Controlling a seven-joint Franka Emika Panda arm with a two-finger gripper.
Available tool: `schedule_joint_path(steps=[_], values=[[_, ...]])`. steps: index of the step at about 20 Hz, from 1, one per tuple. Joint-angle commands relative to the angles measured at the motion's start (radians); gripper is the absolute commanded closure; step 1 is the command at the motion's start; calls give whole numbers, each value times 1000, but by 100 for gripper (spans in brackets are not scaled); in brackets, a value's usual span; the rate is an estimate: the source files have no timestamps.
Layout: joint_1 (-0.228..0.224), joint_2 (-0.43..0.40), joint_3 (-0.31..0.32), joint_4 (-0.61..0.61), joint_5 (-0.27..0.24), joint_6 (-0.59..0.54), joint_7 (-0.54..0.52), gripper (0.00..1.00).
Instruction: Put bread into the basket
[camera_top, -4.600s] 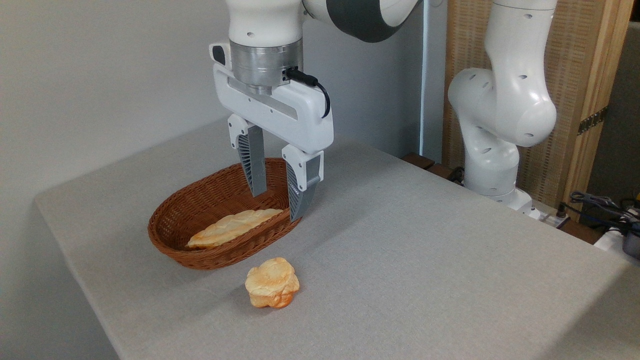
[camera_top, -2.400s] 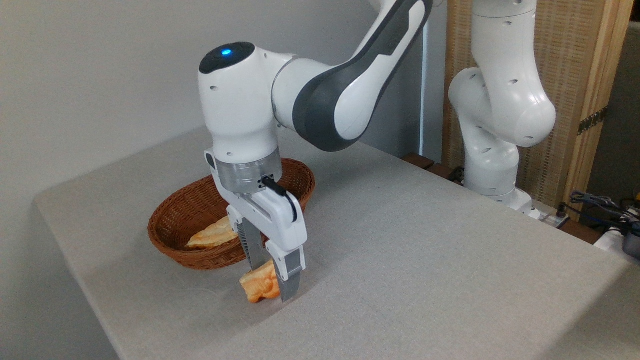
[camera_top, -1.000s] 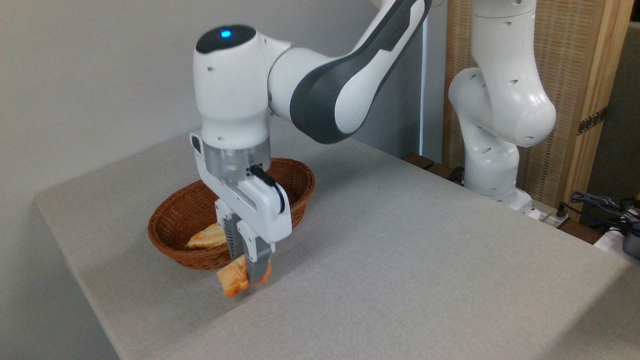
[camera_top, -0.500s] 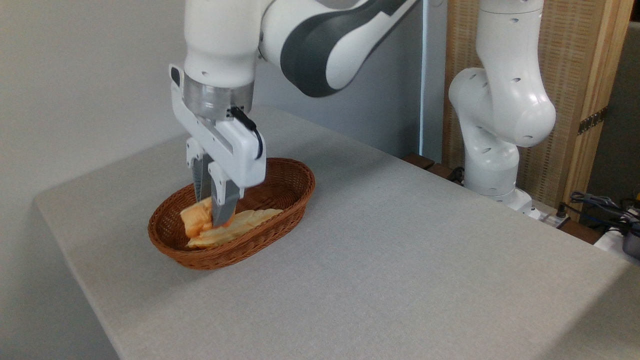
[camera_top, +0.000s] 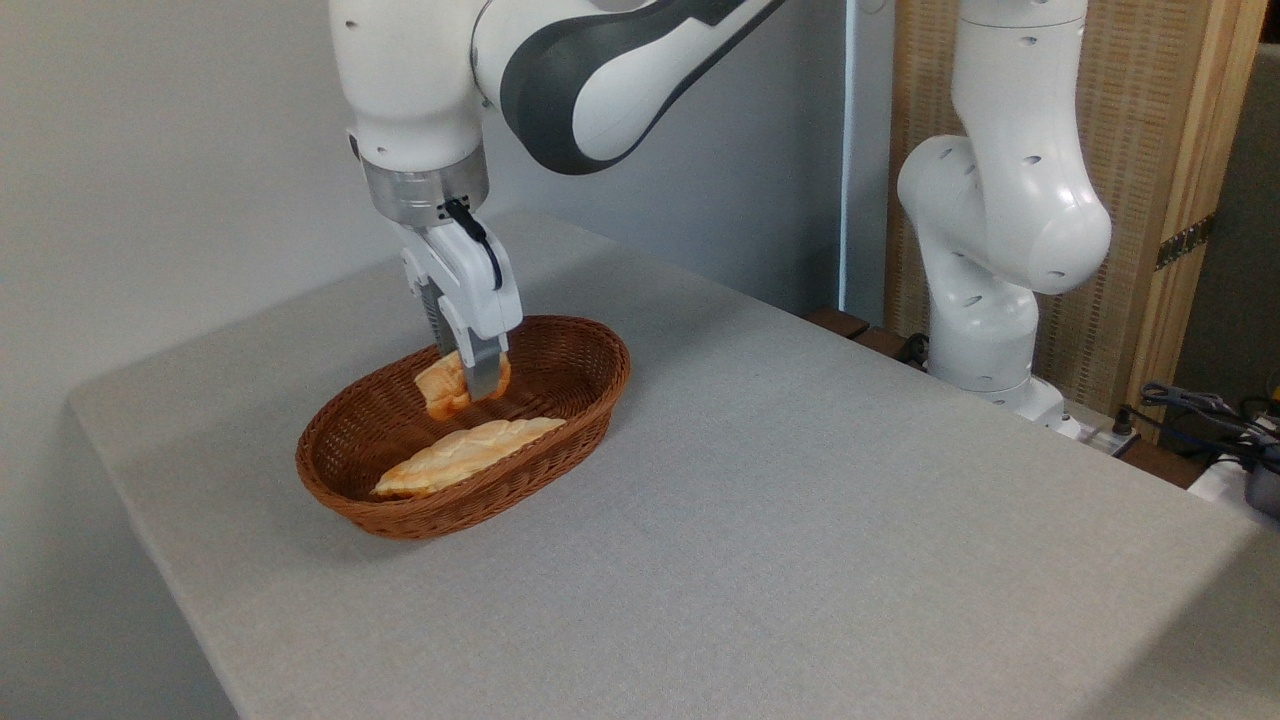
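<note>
Grey table (camera_top: 800, 520) nearest. Wicker basket (camera_top: 345, 480) on it, long flat loaf (camera_top: 465, 455) inside. Just behind, pincer (camera_top: 470, 385) clamped on bread (camera_top: 440, 385), held above basket's far half, tilted.

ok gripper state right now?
gripper: shut on the bread, held over the basket, not released.

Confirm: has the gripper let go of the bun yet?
No, the gripper is shut on the bun, which hangs above the basket floor, behind the long flat loaf.
</note>
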Motion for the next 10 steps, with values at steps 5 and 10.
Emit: schedule_joint_path(steps=[5,10], values=[[-8,3,-15,3,51,-55,-14,0],[-6,-8,-4,9,92,-74,-26,0]])
